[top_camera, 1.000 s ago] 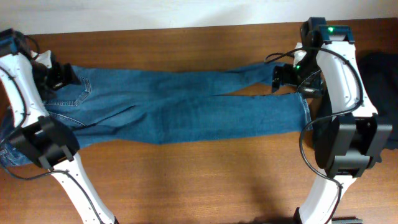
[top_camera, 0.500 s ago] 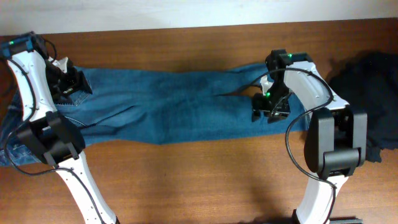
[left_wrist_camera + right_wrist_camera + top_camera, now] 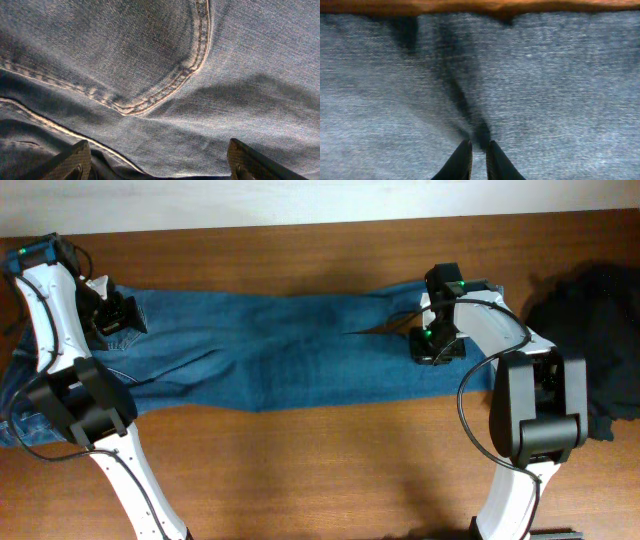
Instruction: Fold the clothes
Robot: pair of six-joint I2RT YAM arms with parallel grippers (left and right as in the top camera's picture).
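A pair of blue jeans (image 3: 290, 350) lies flat across the wooden table (image 3: 330, 470), waist to the left and leg hems to the right. My left gripper (image 3: 118, 315) is at the waist end. In the left wrist view it (image 3: 159, 146) stands open just over the denim below the back pocket (image 3: 125, 50), with its fingers wide apart. My right gripper (image 3: 437, 345) is on the legs near the hems. In the right wrist view it (image 3: 479, 145) is shut on a small pinched ridge of the jeans (image 3: 560, 90).
A heap of dark clothing (image 3: 590, 330) lies at the table's right edge, close to the right arm's base. The long side edge of a jeans leg meets bare wood (image 3: 470, 6) at the top of the right wrist view. Bare table runs along the front.
My right gripper moved left from the hems onto the leg fabric and closed on it. My left gripper shifted slightly right over the waist and stayed open.
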